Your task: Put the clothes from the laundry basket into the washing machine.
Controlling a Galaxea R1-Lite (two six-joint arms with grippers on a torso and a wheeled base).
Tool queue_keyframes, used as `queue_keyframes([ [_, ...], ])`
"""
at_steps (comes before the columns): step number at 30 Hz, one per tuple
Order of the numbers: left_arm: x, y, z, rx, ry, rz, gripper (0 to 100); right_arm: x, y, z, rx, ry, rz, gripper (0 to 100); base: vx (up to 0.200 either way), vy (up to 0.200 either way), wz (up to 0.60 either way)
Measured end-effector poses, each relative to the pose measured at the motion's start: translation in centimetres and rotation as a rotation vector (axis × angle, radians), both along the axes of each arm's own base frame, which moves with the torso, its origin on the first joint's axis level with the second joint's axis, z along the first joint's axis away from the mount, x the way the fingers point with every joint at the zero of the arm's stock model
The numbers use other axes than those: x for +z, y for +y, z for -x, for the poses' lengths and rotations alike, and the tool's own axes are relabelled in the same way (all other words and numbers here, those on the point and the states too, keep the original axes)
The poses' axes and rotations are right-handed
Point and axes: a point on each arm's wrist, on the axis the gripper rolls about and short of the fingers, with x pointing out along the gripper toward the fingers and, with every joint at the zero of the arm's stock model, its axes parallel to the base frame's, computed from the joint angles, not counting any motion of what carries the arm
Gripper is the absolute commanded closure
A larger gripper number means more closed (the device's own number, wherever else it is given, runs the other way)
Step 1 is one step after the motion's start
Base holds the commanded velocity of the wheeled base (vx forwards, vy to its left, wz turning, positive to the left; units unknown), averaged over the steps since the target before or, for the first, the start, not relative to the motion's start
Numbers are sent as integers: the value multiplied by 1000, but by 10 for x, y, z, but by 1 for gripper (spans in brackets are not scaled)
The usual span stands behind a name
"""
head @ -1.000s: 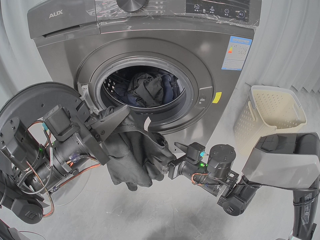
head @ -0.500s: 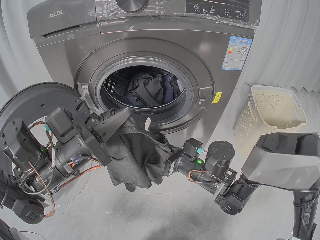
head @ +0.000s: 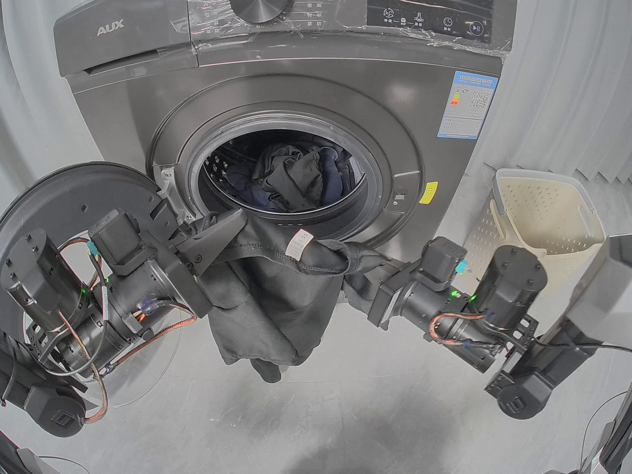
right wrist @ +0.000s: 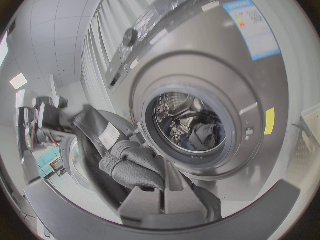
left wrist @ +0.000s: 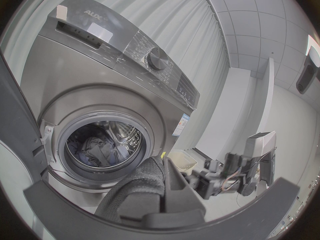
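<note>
A dark grey garment with a white label hangs stretched between both grippers, just below the open mouth of the washing machine. My left gripper is shut on its left end, seen close up as grey cloth between the fingers. My right gripper is shut on the right end, where bunched cloth lies against the fingers. Dark clothes lie inside the drum. The cream laundry basket stands on the floor to the right of the machine.
The round machine door is swung open to the left, behind my left arm. Grey floor lies in front of the machine. White curtains hang behind.
My right gripper has risen and moved right with the garment's end, pulling the cloth out into a taut band. The left gripper has stayed nearly in place.
</note>
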Motion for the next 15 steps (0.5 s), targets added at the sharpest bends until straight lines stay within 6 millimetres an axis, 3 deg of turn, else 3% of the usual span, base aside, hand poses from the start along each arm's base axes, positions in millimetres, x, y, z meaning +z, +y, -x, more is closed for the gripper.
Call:
queue_keyframes([
  [6, 0, 5, -3, 39, -2, -2, 100, 30, -20, 16, -16, -55, -52, 100, 0, 0, 0],
  [15, 3, 9, -10, 83, -20, 5, 100, 67, -35, 14, -77, -158, -144, 100, 0, 0, 0],
])
